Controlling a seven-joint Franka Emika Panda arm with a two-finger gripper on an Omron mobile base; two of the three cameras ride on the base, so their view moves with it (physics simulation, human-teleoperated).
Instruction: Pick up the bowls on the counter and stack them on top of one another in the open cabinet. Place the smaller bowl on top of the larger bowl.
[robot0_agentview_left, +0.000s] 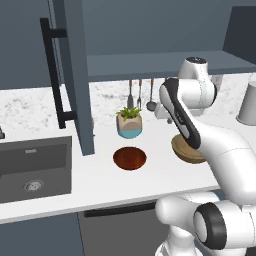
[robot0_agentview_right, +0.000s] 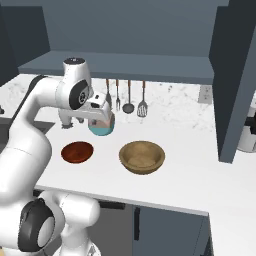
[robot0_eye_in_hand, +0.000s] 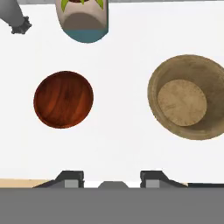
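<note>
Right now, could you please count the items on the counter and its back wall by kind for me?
Bowls: 2, the smaller bowl and the larger bowl
Plant pots: 1, the beige-and-teal plant pot
Hanging utensils: 4, the utensils on the wall
Grey canisters: 1, the canister at the right
Total: 8

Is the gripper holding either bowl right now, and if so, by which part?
Nothing is held. In the hand view the gripper is open with bare counter between its tips; the smaller bowl and the larger bowl both sit on the counter.
</note>
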